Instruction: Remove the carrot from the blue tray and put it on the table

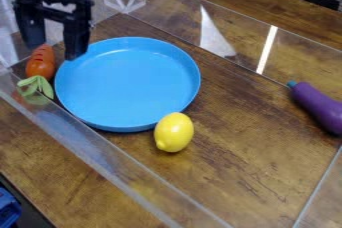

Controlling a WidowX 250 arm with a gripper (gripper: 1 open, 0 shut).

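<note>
The carrot point(43, 63), orange-red with a green leafy top, lies on the table point(247, 167) just left of the blue tray point(134, 82), outside its rim. The round tray holds nothing. My gripper point(54, 48) hangs at the far left directly over the carrot, open, with one dark finger on each side of the carrot's upper end. Nothing is held between the fingers. Whether they touch the carrot I cannot tell.
A yellow lemon point(174, 132) rests on the table against the tray's front rim. A purple eggplant point(321, 106) lies at the right edge. Clear acrylic panels point(120, 177) run along the table's left and front sides.
</note>
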